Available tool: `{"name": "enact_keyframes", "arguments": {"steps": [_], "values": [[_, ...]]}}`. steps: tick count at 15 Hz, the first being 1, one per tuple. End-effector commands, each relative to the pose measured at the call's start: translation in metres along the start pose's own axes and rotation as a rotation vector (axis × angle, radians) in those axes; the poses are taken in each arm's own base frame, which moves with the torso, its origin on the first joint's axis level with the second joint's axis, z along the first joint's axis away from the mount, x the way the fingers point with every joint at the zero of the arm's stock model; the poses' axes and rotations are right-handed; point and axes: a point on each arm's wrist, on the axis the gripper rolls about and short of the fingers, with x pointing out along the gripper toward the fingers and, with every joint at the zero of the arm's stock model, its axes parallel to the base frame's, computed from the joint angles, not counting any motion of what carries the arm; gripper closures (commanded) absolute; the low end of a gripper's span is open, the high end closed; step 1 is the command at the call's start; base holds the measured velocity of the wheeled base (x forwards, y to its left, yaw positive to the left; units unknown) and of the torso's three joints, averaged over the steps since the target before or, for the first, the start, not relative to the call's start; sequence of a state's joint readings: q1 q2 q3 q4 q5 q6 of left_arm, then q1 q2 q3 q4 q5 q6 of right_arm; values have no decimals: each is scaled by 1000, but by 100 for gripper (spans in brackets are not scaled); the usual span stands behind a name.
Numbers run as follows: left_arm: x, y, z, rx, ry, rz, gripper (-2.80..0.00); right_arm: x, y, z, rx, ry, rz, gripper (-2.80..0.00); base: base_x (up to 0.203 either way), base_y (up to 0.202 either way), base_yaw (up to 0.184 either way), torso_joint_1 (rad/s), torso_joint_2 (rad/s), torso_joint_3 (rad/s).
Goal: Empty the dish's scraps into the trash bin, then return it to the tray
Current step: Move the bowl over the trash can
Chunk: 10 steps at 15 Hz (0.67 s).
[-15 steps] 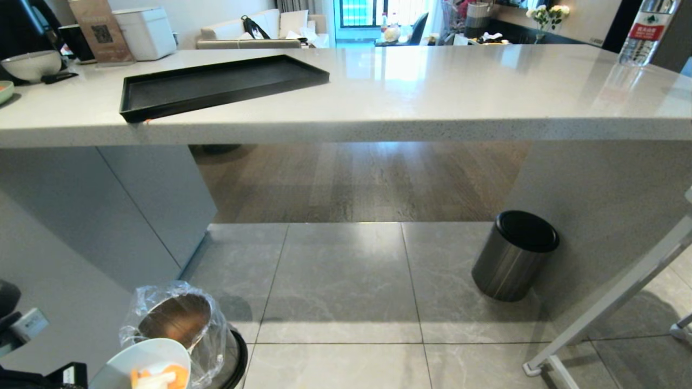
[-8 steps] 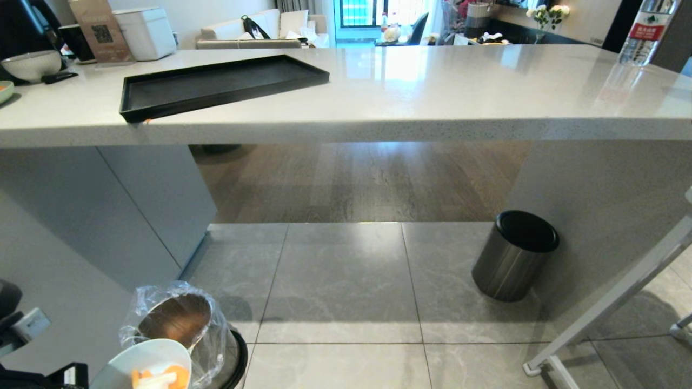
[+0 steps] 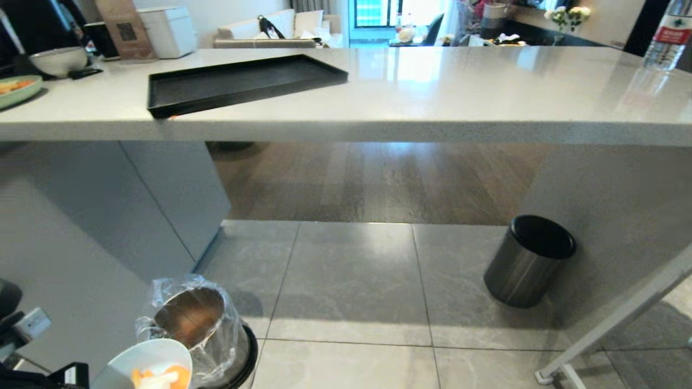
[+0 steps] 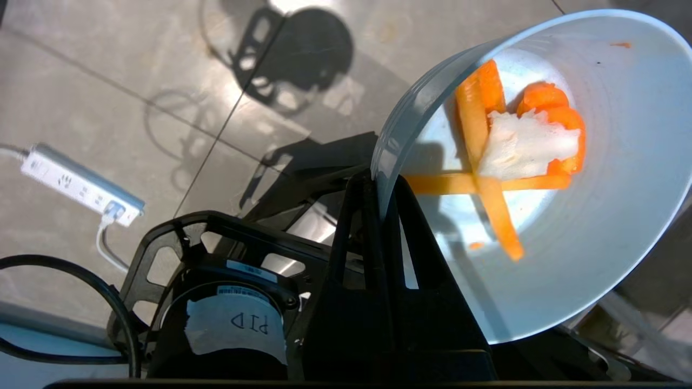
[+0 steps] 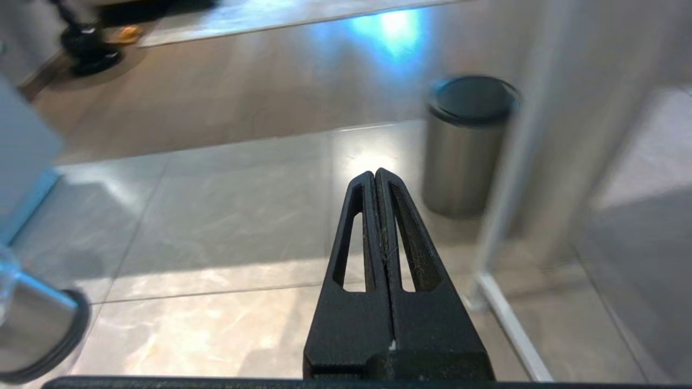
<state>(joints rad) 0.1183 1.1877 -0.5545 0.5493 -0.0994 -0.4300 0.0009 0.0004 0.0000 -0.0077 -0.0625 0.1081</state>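
Emptying step: the left gripper (image 4: pixel 378 186) pinches the dish (image 3: pixel 146 361) rim, scraps (image 4: pixel 508 156) inside, beside the bin (image 3: pixel 197 324). Next it needs tipping over the bin. Right gripper (image 5: pixel 377 175) is closed, empty.

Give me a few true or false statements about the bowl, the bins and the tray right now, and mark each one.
1. The left gripper is shut on the rim of the small pale blue-white bowl. True.
2. The orange and whitish scraps are already in the small bag-lined steel bin. False: they are in the bowl.
3. The black rectangular tray holds nothing. True.
4. The right gripper holds the black-topped bin. False: it is shut on nothing.
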Motion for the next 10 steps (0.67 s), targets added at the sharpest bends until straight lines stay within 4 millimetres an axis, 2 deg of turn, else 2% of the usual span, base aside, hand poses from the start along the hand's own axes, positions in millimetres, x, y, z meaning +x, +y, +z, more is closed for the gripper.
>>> {"name": "enact_keyframes", "arguments": {"steps": [1, 10], "values": [[0, 0, 0, -3, 4, 3, 0, 0, 0, 0, 1, 1, 0, 0, 2, -8, 178, 11, -1, 2], [0, -2, -1, 17, 3, -3, 0, 0, 0, 0, -1, 0, 0, 0, -1, -9, 174, 2, 3, 1]]}}
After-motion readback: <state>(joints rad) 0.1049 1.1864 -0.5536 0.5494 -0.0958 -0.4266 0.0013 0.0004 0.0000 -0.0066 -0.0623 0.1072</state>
